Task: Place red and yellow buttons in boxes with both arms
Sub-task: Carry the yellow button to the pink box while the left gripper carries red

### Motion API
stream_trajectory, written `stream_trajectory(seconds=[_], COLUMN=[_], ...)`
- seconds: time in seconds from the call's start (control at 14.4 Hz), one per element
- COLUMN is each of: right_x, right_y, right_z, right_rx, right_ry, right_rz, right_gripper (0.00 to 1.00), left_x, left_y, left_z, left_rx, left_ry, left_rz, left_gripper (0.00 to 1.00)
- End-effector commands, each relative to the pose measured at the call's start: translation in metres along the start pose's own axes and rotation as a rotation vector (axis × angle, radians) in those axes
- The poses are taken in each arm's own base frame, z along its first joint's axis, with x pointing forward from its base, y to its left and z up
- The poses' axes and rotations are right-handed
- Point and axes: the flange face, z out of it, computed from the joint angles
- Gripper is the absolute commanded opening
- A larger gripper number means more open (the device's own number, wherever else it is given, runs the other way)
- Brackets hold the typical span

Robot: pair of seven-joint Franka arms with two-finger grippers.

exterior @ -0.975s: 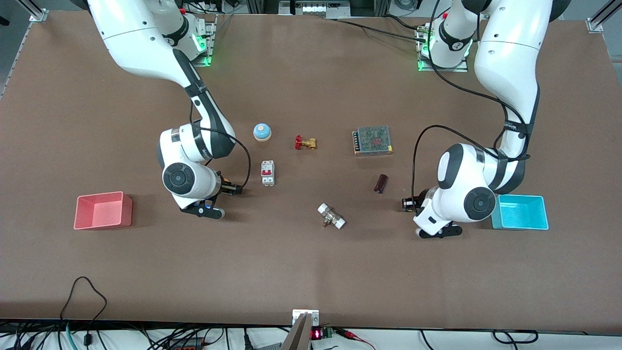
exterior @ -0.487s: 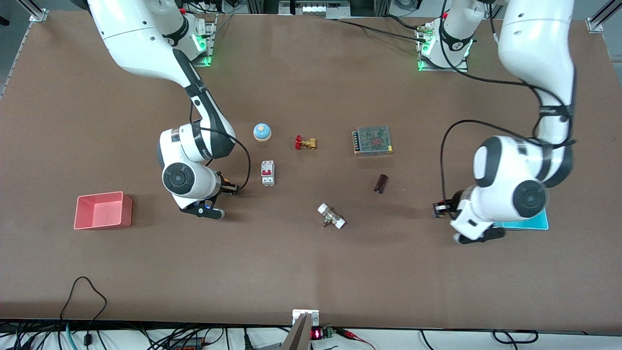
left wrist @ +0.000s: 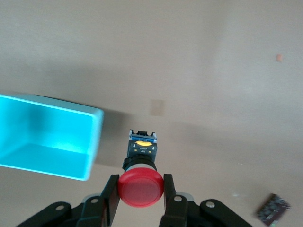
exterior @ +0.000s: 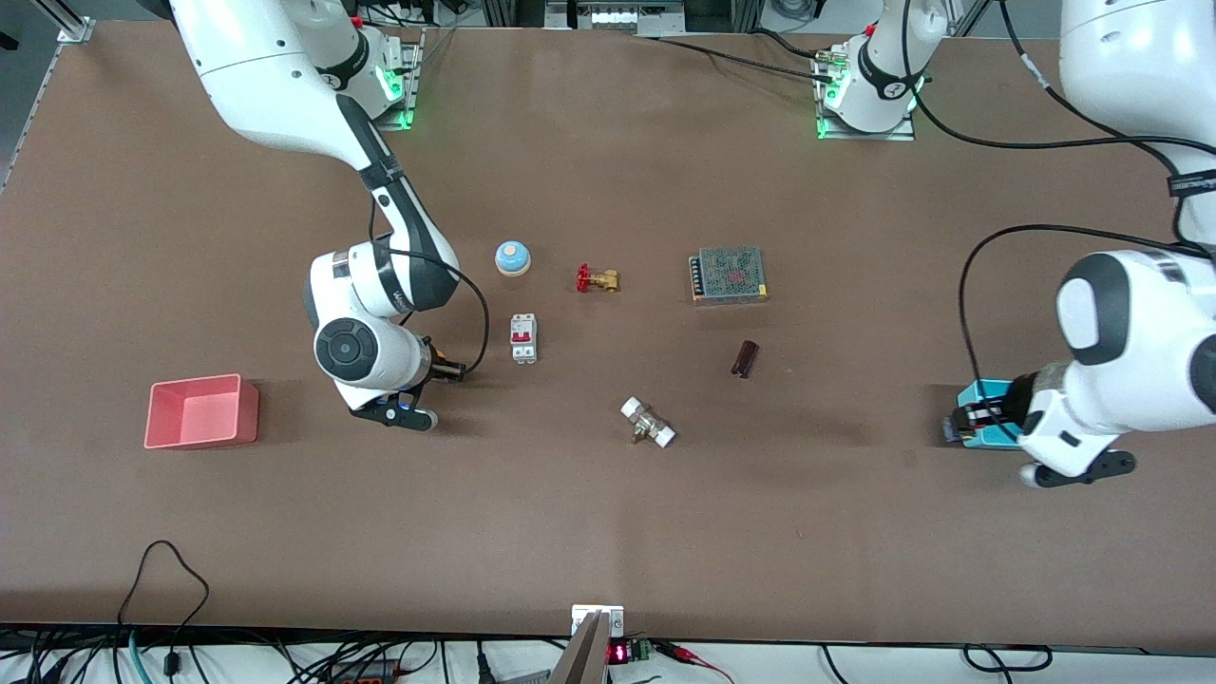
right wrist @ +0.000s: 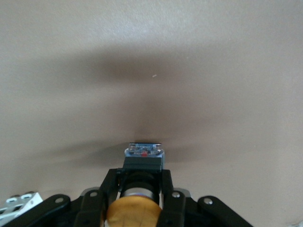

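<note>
Brown desk (exterior: 608, 532) under bright light, cluttered mid-field, pink-red box (exterior: 201, 410) near the right arm's edge and cyan box (exterior: 988, 423) near the left arm's edge. Left gripper (left wrist: 140, 195) up over the cyan box's rim, jaws clamped on the red button (left wrist: 140, 188); could drop it outside or clip the wall if released early. Right gripper (right wrist: 140, 198) low near mid-desk, jaws clenched on the yellow button (right wrist: 134, 212), well apart from the pink-red box; could slip or drag in transit.
</note>
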Motion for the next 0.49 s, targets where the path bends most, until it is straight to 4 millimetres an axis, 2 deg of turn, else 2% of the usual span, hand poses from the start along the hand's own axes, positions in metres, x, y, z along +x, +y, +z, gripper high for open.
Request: stream_trajectory(seconds=[0.0, 0.07, 0.14, 0.28, 0.42], right_x=[0.010, 0.011, 0.014, 0.033, 0.055], right_y=[-0.004, -0.003, 0.005, 0.041, 0.086], right_z=[-0.026, -0.041, -0.063, -0.095, -0.118], right_rx=[0.033, 0.041, 0.050, 0.059, 0.048], right_ry=[0.026, 0.041, 0.066, 0.108, 0.125], right_rz=[0.002, 0.003, 0.004, 0.040, 0.032], right_gripper=[0.35, 0.35, 0.35, 0.35, 0.35], left_x=[0.011, 0.014, 0.016, 0.018, 0.023], left_y=[-0.044, -0.059, -0.076, -0.107, -0.116], left_z=[0.003, 0.005, 0.010, 0.023, 0.037], left_rx=[0.003, 0.005, 0.005, 0.003, 0.030], left_ry=[0.006, 0.013, 0.014, -0.001, 0.008], left_rz=[0.039, 0.046, 0.059, 0.081, 0.099], left_gripper=[0.20, 0.20, 0.20, 0.20, 0.21])
